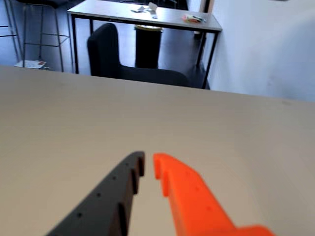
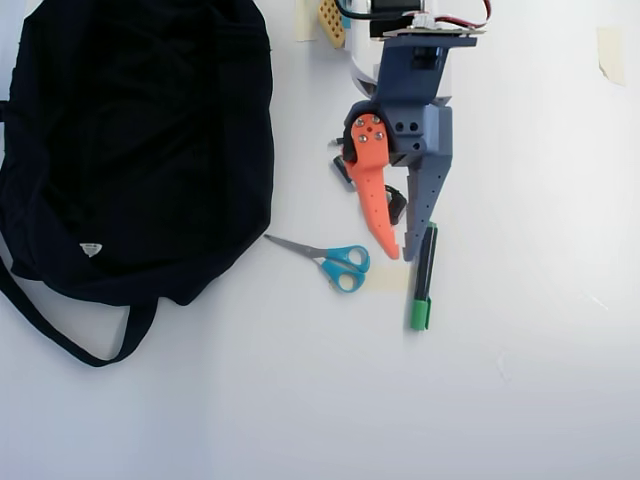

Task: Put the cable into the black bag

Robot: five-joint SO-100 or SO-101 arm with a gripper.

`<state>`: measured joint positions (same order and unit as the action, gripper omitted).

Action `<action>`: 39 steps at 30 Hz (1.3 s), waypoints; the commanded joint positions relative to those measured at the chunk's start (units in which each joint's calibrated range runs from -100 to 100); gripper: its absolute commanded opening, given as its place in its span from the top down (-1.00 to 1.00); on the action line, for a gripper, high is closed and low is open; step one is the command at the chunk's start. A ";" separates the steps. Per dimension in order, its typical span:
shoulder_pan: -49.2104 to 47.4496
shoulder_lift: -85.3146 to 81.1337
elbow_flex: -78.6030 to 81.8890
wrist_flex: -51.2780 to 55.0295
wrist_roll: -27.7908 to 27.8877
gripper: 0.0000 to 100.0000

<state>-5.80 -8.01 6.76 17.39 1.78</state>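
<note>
The black bag lies at the left of the overhead view, its strap looping toward the near edge and a small white tag on it. My gripper hangs right of the bag, above the table. Its orange finger and grey finger are almost together with nothing between them. In the wrist view the gripper shows only a thin gap over bare table. Small black bits peek from under the orange finger. I cannot tell whether they are the cable.
Blue-handled scissors lie between the bag and the fingertips. A green and black marker lies just right of the grey finger. Beyond the table's far edge, the wrist view shows a dark chair and another table.
</note>
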 commanded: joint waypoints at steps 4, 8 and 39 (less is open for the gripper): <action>0.49 -0.79 -1.46 -1.28 0.37 0.95; 0.79 -1.61 0.25 -1.11 0.37 0.95; -3.77 -1.70 -15.03 77.61 0.31 0.96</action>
<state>-9.04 -8.01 -5.82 91.93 1.93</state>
